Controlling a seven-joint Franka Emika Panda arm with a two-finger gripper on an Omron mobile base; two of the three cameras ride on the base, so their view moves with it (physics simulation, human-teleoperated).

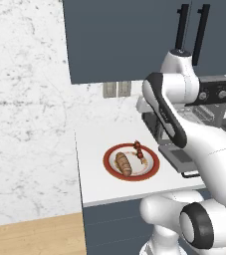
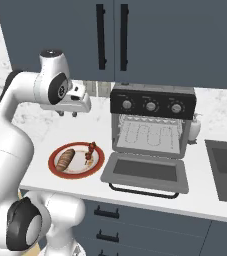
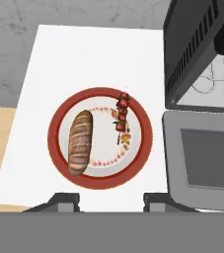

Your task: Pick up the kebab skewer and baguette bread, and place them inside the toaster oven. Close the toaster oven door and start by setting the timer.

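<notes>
on counter: plate (image 3: 59,121) beside toaster oven (image 2: 152,125) | door (image 2: 146,172) down | jaws spread, empty

The claw (image 2: 67,114) hangs above the counter (image 2: 45,131), over its front part, with nothing between its tips. Below and just behind the claw sits the plate (image 2: 97,159). On the plate the bread (image 2: 65,159) lies to the claw's left and the skewer (image 2: 90,151) to its right, apart. Further right stands the toaster oven (image 2: 152,120), its door (image 2: 146,172) dropped flat onto the counter.
</notes>
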